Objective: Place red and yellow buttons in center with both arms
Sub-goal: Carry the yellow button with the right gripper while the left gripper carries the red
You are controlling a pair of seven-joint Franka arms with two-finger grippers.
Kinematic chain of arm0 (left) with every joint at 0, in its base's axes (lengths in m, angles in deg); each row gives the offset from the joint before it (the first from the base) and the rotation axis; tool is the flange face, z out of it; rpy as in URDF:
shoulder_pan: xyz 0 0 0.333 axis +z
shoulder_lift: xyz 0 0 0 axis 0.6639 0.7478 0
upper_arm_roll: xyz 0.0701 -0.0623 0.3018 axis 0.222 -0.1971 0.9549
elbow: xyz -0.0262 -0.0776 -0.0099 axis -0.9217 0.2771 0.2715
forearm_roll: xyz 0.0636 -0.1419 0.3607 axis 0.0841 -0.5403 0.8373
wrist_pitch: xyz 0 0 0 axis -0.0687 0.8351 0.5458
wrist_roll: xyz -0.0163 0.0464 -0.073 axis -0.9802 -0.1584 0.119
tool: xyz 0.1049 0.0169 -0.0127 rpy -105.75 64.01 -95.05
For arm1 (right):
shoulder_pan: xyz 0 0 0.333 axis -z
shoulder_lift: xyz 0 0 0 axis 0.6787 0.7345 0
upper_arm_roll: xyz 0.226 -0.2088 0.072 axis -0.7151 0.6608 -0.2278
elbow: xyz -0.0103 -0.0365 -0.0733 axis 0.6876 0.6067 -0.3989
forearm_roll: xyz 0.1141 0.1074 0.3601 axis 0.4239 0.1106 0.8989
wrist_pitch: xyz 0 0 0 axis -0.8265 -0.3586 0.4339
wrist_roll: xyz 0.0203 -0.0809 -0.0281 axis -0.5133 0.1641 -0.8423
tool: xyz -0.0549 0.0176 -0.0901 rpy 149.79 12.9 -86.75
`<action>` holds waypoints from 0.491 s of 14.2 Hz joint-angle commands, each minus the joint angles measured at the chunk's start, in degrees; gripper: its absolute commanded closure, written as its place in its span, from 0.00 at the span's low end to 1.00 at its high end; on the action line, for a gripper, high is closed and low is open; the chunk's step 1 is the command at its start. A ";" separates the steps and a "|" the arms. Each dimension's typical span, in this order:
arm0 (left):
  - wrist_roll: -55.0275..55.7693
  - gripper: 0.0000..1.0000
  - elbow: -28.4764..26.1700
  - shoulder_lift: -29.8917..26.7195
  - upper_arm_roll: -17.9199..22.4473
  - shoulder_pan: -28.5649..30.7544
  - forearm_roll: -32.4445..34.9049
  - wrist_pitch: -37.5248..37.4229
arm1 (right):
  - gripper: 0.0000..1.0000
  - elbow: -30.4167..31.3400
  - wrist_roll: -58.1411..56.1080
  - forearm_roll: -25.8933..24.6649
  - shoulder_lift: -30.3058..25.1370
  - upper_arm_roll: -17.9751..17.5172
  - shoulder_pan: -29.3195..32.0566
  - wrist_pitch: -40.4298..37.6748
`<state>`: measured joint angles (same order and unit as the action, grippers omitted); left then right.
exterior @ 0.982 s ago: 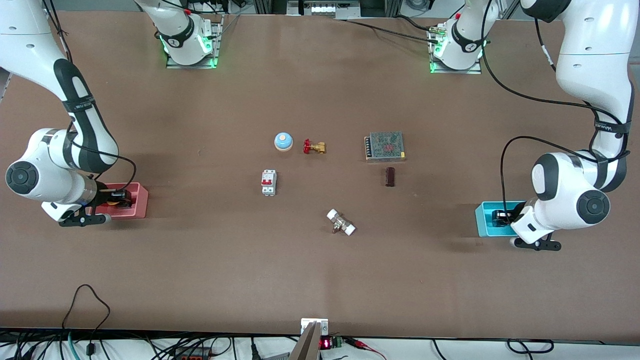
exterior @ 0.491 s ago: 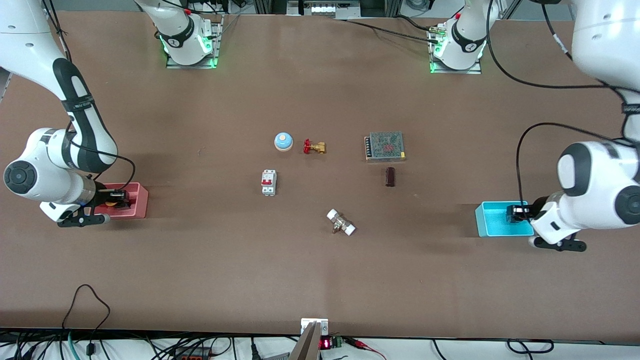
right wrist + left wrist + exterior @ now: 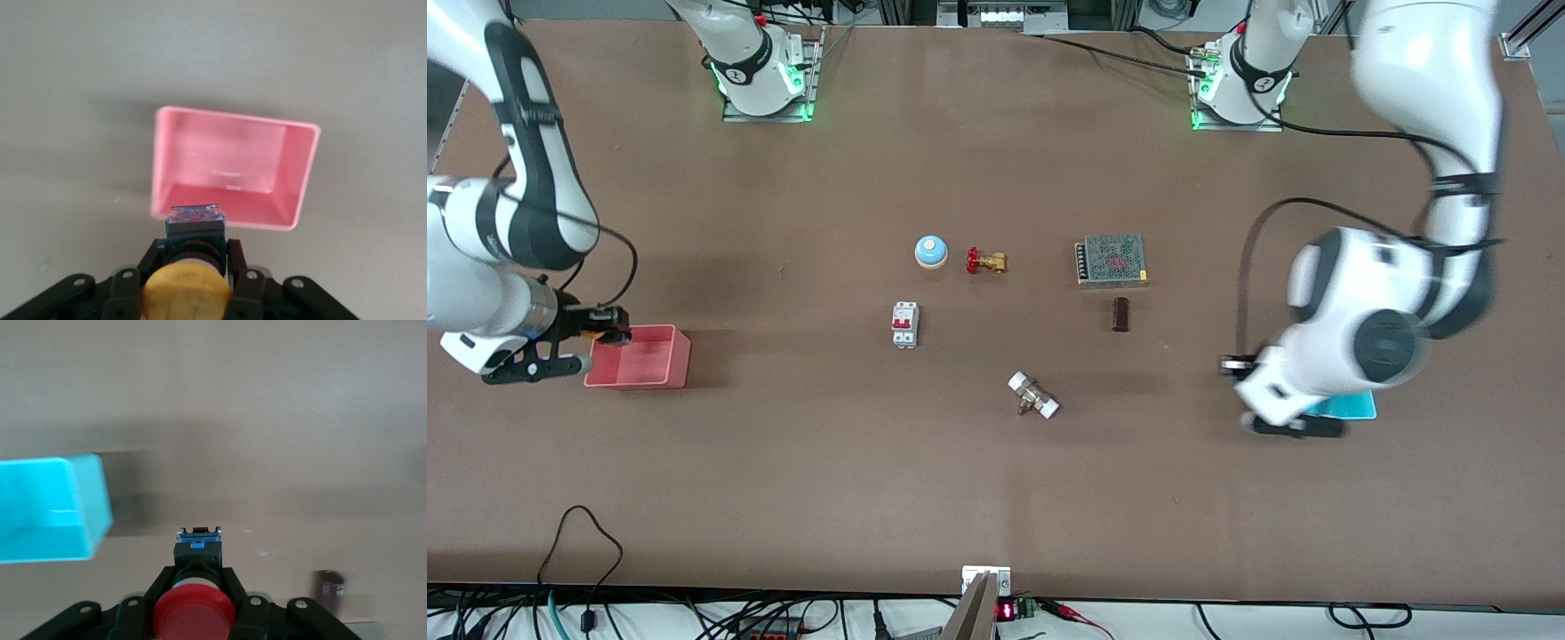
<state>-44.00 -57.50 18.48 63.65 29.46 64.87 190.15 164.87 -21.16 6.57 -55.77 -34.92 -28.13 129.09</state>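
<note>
On the left wrist cam I had the left gripper (image 3: 195, 590) clamped on the red button (image 3: 194, 612), fingers (image 3: 235, 587) pressed vs both sides of its black body. Red cap faced the cam; the btn's black base w/ a small blue tab (image 3: 197, 544) pointed away, down toward the brown table (image 3: 280, 420). Btn looked up in the air, over bare tabletop. The cyan bin (image 3: 50, 507) sat on the table off to one side, apart from the btn, its open inside partly visible. A small dark brown block (image 3: 329, 587) lay on the table near the frame edge, too blurred for me to ID.
</note>
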 commanded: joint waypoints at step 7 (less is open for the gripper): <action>12.76 0.81 0.69 10.22 1.24 -9.93 -2.21 16.55 | 1.00 2.97 24.45 -0.12 2.05 -7.20 -10.64 3.05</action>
<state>-32.15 -57.60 27.71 63.69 20.91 63.73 204.64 166.86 0.01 6.59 -55.55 -42.23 -36.83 129.25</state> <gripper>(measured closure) 0.656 0.573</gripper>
